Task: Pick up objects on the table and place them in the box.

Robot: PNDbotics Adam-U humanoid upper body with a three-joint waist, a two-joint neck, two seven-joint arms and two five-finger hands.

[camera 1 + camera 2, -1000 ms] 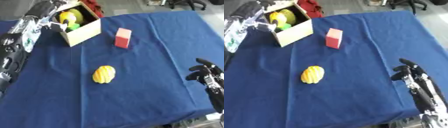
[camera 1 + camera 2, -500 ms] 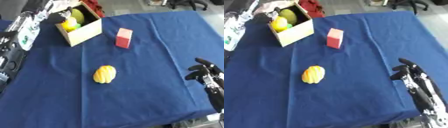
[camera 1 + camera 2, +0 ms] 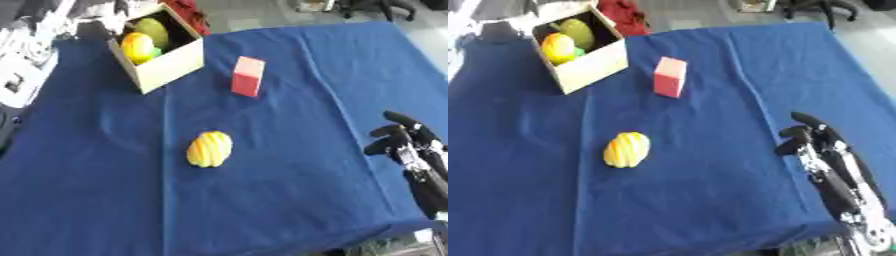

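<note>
A blue cloth [image 3: 289, 165] covers the surface. At the upper left of the frame stands a tan cardboard box [image 3: 171, 65], open at the top and turned a bit askew. Inside it lie a round orange and yellow fruit [image 3: 137, 46], a green fruit [image 3: 153, 30] behind it, and a small bright green thing [image 3: 156, 51] tucked beside them; I cannot tell what that small thing is.

Just to the right of the box, but not touching it, a pink and red block [image 3: 248, 76] stands upright on the cloth. Near the middle of the frame, a little to the left, a yellow ridged croissant [image 3: 210, 148] lies on the cloth by itself, well apart from the box and the block.

The right hand [image 3: 811, 140] shows at the right edge of the frame, with its black and silver arm running down to the lower right corner. Its fingers [image 3: 400, 119] are lightly bent and spread apart, and they hold nothing. The hand is well away from the yellow croissant and the block.

At the far upper left edge there are pale, blurry shapes beside the box. They may be part of the left arm, but I cannot make out a hand there, so I cannot tell how its fingers are.

Behind the box, at the top edge, lies something dark red [image 3: 186, 10].
</note>
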